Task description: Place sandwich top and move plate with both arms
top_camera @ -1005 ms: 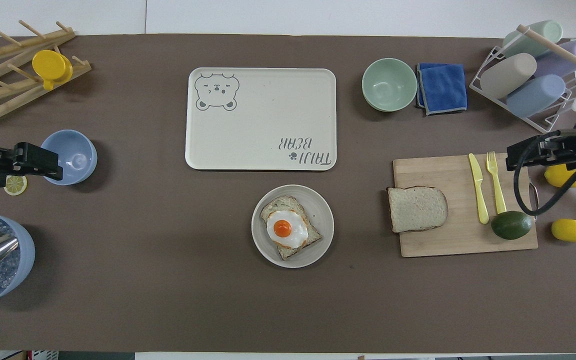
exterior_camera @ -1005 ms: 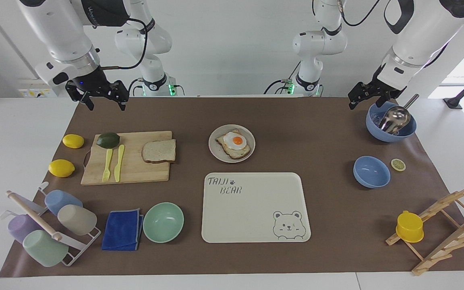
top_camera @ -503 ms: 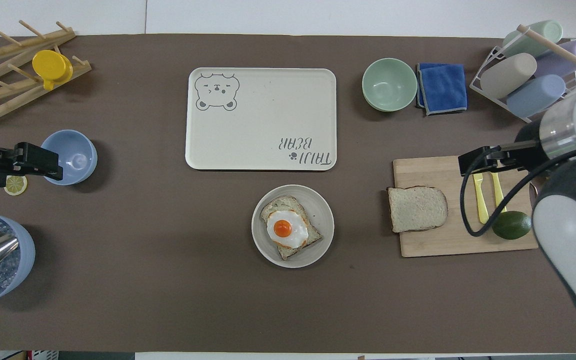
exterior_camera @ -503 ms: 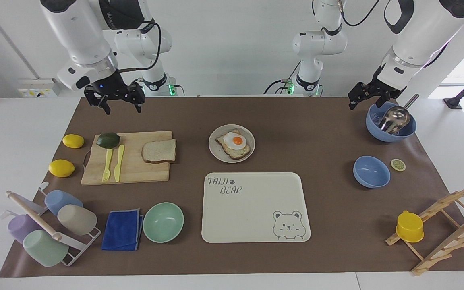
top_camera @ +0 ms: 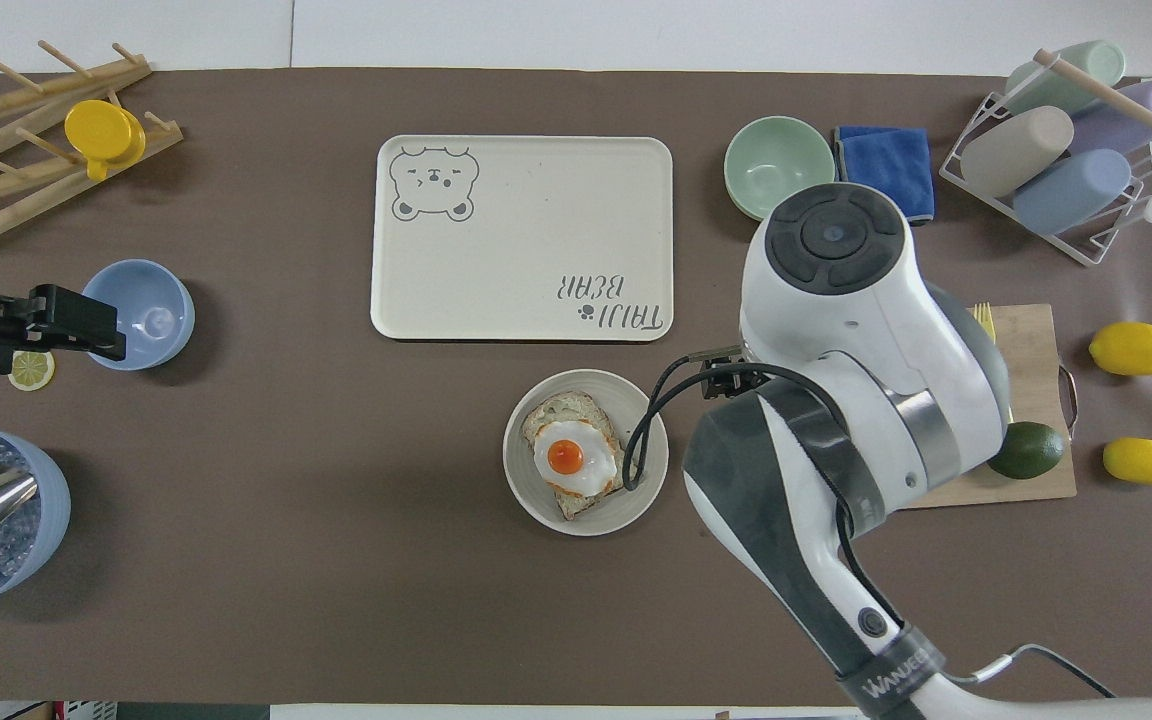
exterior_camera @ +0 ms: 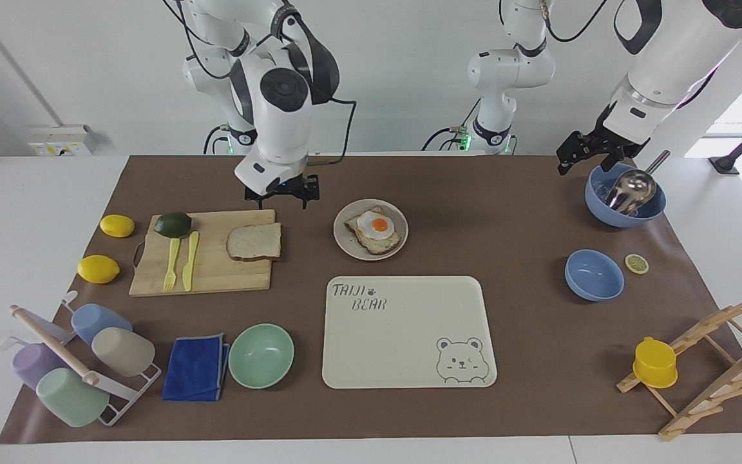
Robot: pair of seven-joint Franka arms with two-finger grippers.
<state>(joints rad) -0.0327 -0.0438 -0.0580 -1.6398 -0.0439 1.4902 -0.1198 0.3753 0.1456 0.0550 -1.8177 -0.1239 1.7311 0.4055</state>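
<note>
The sandwich top [exterior_camera: 254, 241], a plain slice of bread, lies on the wooden cutting board [exterior_camera: 216, 277] toward the right arm's end of the table. In the overhead view the right arm hides it. The plate [exterior_camera: 340, 225] stands mid-table and holds an egg-topped toast [exterior_camera: 374, 231]; both also show in the overhead view, plate [top_camera: 526, 490] and toast [top_camera: 576, 465]. My right gripper [exterior_camera: 283, 197] is open and empty, well above the board's edge nearest the plate. My left gripper [exterior_camera: 587, 158] is open and empty, and waits high above the smaller blue bowl.
The cream bear tray [exterior_camera: 403, 335] lies next to the plate, farther from the robots. An avocado [exterior_camera: 172, 224], a yellow fork and a knife [exterior_camera: 181, 261] share the board. A mint bowl [exterior_camera: 261, 356], a blue cloth [exterior_camera: 196, 367], a cup rack, two lemons, a blue bowl [exterior_camera: 594, 275] and a wooden rack are around.
My right arm has swung from the table's corner toward the middle and lowered; its gripper now hangs over the board's edge by the bread. The left arm has not moved.
</note>
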